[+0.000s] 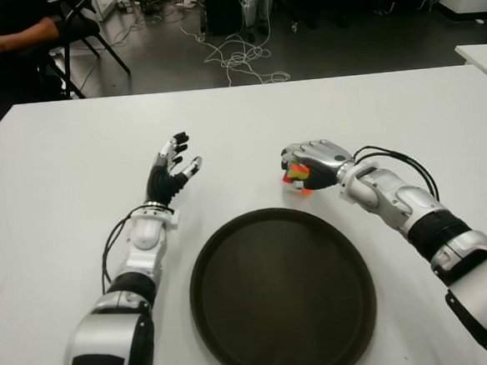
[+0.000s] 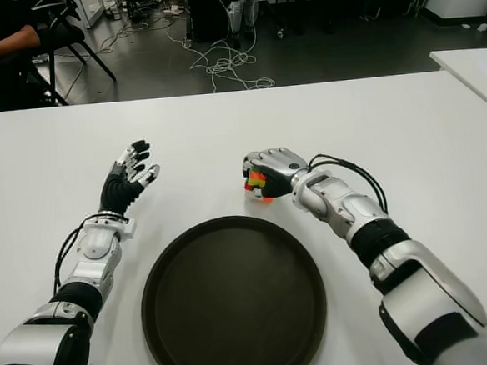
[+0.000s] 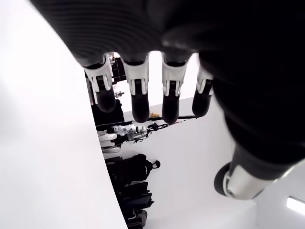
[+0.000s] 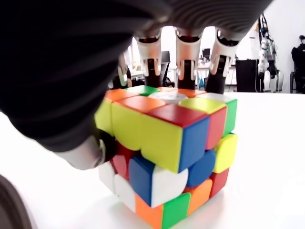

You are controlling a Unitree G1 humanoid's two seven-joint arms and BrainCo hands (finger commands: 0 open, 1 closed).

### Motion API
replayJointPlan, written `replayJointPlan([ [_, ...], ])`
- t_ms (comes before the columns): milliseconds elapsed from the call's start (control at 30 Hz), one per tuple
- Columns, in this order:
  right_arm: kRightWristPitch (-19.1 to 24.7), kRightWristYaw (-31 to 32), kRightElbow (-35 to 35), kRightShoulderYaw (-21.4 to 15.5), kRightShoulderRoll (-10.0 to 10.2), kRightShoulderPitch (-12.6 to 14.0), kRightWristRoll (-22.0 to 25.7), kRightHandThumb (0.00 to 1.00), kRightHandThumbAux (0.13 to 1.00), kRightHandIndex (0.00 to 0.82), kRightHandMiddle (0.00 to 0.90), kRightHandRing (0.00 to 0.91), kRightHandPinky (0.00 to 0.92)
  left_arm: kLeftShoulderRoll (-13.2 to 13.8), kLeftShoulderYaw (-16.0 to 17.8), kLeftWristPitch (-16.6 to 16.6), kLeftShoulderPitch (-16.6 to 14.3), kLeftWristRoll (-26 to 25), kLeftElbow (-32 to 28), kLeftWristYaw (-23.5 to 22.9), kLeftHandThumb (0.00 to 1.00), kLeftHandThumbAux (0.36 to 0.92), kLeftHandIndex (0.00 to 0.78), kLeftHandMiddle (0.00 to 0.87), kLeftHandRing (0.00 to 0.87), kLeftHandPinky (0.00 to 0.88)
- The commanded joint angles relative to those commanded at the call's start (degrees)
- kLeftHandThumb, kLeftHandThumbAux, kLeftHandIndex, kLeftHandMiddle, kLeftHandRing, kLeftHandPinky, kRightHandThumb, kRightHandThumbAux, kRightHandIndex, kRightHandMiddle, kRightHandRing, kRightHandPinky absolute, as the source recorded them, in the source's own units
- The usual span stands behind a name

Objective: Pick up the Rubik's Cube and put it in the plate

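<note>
**Right hand wrapped over the Rubik's Cube, beyond the plate's far rim**

Left eye view: the right hand [image 1: 313,162] sits on the white table [image 1: 58,162] just past the far right rim of the dark round plate [image 1: 237,333], its fingers curled down over the Rubik's Cube [image 1: 296,177]. Only a sliver of orange, green and red shows beneath the palm. Cube and plate are near each other but apart. The plate holds nothing. The left hand [image 1: 173,172] shows to the left of the plate's far edge, fingers spread and pointing away from the robot, gripping nothing. Beyond the table, a seated person's arm [image 1: 7,36] is visible at the far left, and loose cables [image 1: 239,57] lie on the floor.

Right eye view: the same layout. The cube [image 2: 257,184] peeks out below the right hand [image 2: 269,168], and the plate [image 2: 178,321] has nothing in it.

Left wrist view: four fingers [image 3: 140,95] of the left hand hang straight and slightly apart with nothing between them, and the thumb [image 3: 240,181] stands off to one side.

Right wrist view: the cube [image 4: 167,157] rests on the table with its layers twisted out of line. Four fingers [image 4: 188,67] come down on its far top edge, while the thumb [image 4: 88,152] presses against its near side, so the hand is closed around it.
</note>
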Motion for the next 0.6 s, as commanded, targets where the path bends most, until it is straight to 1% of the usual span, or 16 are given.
replayJointPlan([
  [233,-0.2,-2.3,0.5,-0.3,0.0,0.1,0.1,0.830,0.693,0.409,0.454,0.389,0.371,-0.2,0.1,-0.4,0.2,-0.1,-0.1,0.4,0.000,0.688,0.141,0.148,0.094,0.067],
  [367,-0.4,-3.1,0.9,-0.3,-0.1,-0.1,0.1,0.830,0.693,0.409,0.454,0.390,0.372,-0.2,0.1,-0.1,0.1,-0.1,-0.1,0.7,0.000,0.698,0.152,0.156,0.100,0.075],
  [500,-0.5,-3.3,1.0,-0.3,-0.2,-0.3,0.1,0.830,0.693,0.413,0.451,0.382,0.352,-0.2,0.0,0.0,0.0,-0.1,-0.1,0.7,0.000,0.683,0.155,0.157,0.101,0.072],
  [600,-0.6,-3.9,0.8,-0.4,-0.4,-0.1,0.0,0.829,0.694,0.408,0.454,0.388,0.357,-0.1,-0.1,0.1,0.1,0.1,-0.1,1.2,0.000,0.671,0.155,0.155,0.099,0.071],
])
